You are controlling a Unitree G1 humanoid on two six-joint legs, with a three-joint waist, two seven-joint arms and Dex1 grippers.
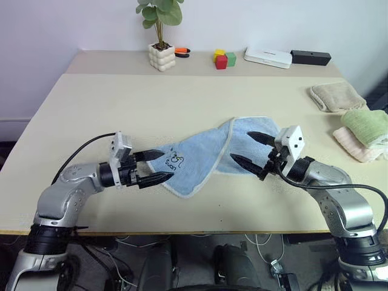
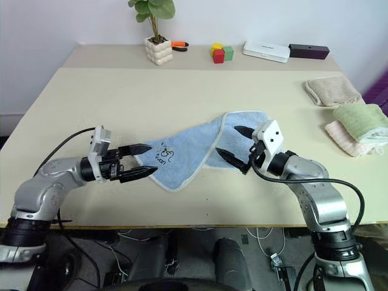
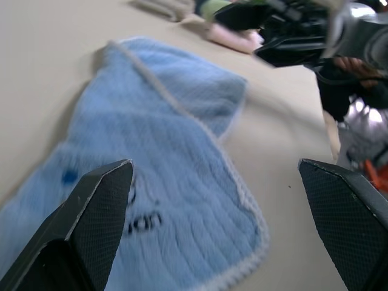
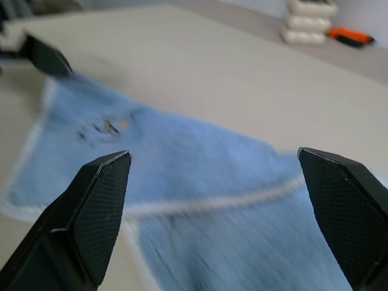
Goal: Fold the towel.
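Towel [image 1: 209,154] — soft, limp, light, lies rumpled on table [image 1: 151,109] | take by pale edge corners | left gripper [image 1: 156,167], right gripper [image 1: 253,150] — both spread wide, empty

The towel [image 1: 209,154] lies partly folded at the centre of the worktop [image 1: 121,109]. The left end effector [image 1: 154,167] hovers at its left end, the right end effector [image 1: 253,149] over its right end. Three folded towels [image 1: 354,118] lie at the right edge. A potted plant [image 1: 161,36] stands at the rear.
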